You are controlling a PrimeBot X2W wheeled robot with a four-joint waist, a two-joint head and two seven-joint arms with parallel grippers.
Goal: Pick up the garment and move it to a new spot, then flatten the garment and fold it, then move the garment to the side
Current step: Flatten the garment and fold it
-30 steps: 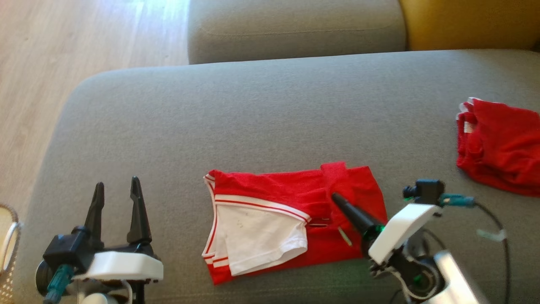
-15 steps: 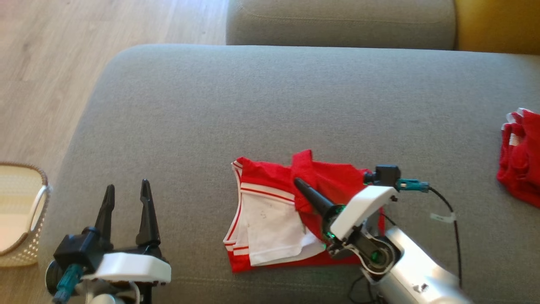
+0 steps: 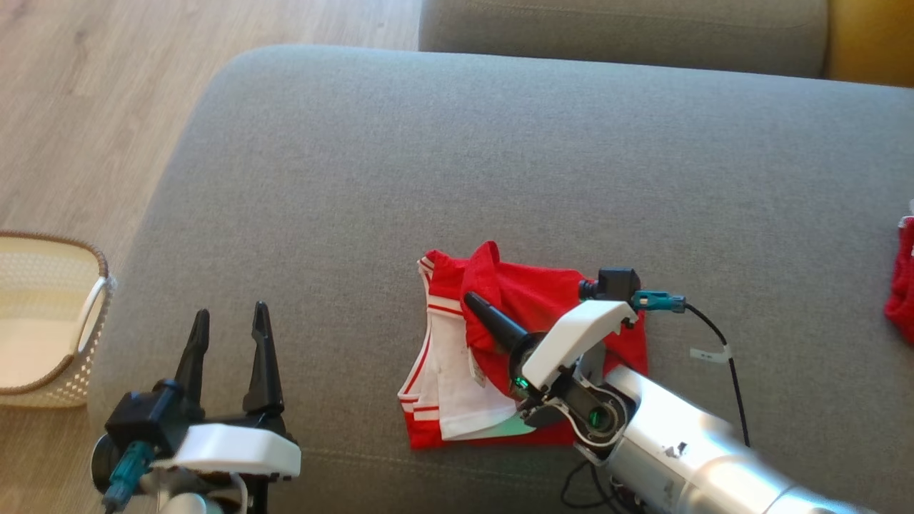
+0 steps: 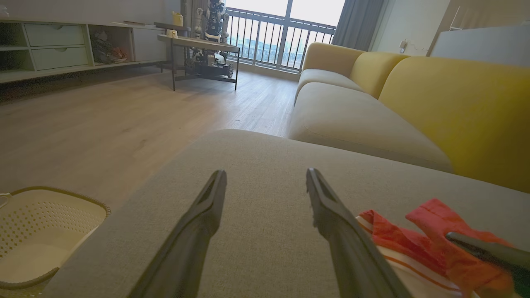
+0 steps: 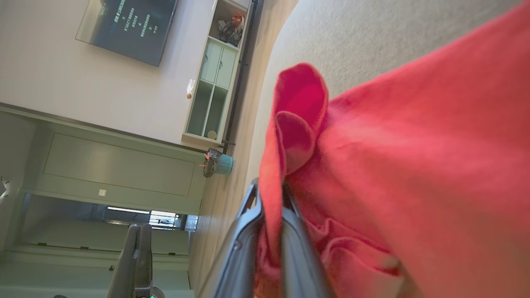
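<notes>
right hand [image 3: 475, 303]: pressed together on a raised fold of the red and white garment [image 3: 550, 296]; the right wrist view shows red cloth pinched between its two fingers [image 5: 242, 240].
left hand [image 3: 230, 321]: spread, holding nothing, hovering over the bare sofa cushion [image 3: 428, 178], well to the left of the right hand.
change: within the last second the pinched fold has travelled from the garment's right part across to above its white panel, so the cloth under the right hand now lies doubled and narrower.
camera: the head view has swung too. the basket [image 3: 53, 238] coming in far to the left and the second red garment [image 3: 901, 278] sliding to the far right edge are that swing, not moves of those things.
garment place: on the sofa cushion, under and just behind the right hand, its near hem close to the cushion's front edge.
meaning: the fold looks under way, not finished. the carried layer probably needs laying flat and releasing before the move to the side.
</notes>
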